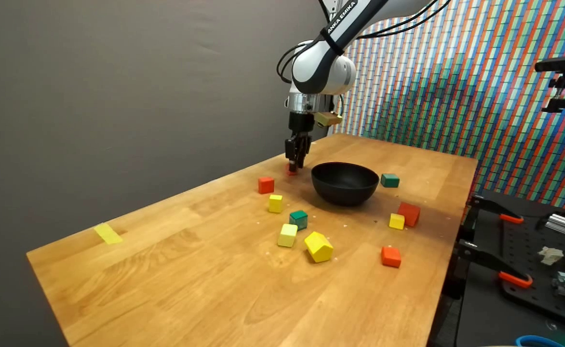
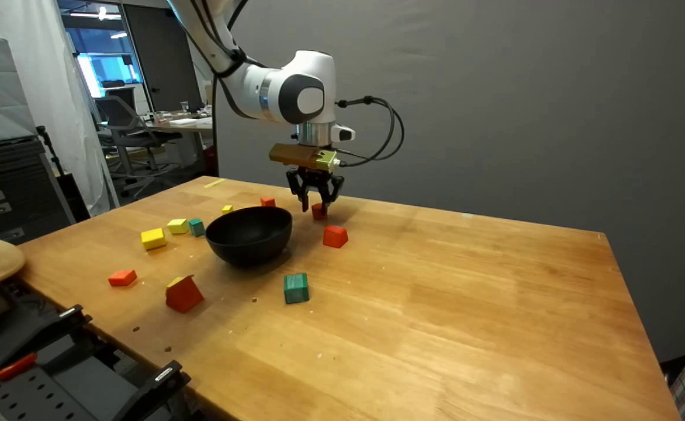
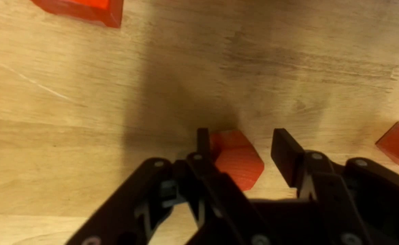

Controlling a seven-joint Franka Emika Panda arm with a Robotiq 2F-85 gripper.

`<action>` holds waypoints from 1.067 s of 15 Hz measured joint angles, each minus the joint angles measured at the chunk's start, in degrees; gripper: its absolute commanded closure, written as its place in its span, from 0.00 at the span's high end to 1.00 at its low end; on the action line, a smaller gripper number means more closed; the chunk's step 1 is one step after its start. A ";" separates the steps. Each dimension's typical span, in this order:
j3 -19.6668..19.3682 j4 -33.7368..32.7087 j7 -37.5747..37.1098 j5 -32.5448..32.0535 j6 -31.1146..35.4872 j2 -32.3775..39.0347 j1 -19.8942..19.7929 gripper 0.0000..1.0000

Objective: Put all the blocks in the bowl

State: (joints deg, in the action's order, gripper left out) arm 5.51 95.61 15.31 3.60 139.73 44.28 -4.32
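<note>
Lower centre, a black end effector (image 3: 242, 148), jaws apart, straddles a red faceted wooden block (image 3: 239, 164), likely light, rigid, best pinched across flat sides.

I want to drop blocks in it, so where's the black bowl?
In an exterior view, the black bowl sits right of the claw, with a green block just past its right rim.

From the gripper (image 2: 315, 209) outward we count five reddish blocks (image 2: 335, 237), four yellow blocks (image 1: 318, 248), two green blocks (image 1: 298, 220) — plus one bowl (image 1: 345, 194), one yellow strip (image 1: 108, 233).
</note>
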 measured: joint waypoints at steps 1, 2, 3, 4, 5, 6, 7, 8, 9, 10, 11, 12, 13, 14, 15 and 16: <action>-0.09 0.00 -0.01 -0.17 0.51 0.00 0.01 0.23; -0.15 0.00 -0.01 -0.37 1.09 0.00 0.02 0.22; -0.19 0.01 -0.01 -0.63 1.57 0.00 0.05 0.25; -0.20 0.01 -0.01 -0.85 2.06 0.00 0.08 0.26; -0.19 0.01 -0.01 -0.97 2.57 0.00 0.14 0.28; -0.14 0.02 -0.01 -0.98 3.09 -0.04 0.18 0.30; -0.02 0.03 -0.01 -0.98 3.65 -0.16 0.18 0.36; 0.08 0.04 -0.01 -0.98 3.97 -0.41 0.18 0.36; 0.10 0.05 -0.01 -0.98 4.21 -0.81 0.19 0.16; 0.08 0.05 -0.01 -0.98 4.37 -1.23 0.19 0.15; 0.04 0.06 -0.01 -0.98 4.47 -1.63 0.19 0.11; 0.02 0.09 0.02 -1.00 4.50 -2.03 0.18 0.06; 0.02 0.22 0.04 -1.01 4.51 -2.45 0.19 0.04; 0.02 0.42 0.06 -1.01 4.52 -2.84 0.18 0.12; 0.02 0.79 0.12 -1.01 4.56 -3.37 0.18 0.29; 0.01 1.21 0.15 -1.04 4.65 -3.96 0.17 0.30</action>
State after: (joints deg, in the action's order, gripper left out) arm 5.51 96.82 15.46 2.55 144.38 40.32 -4.15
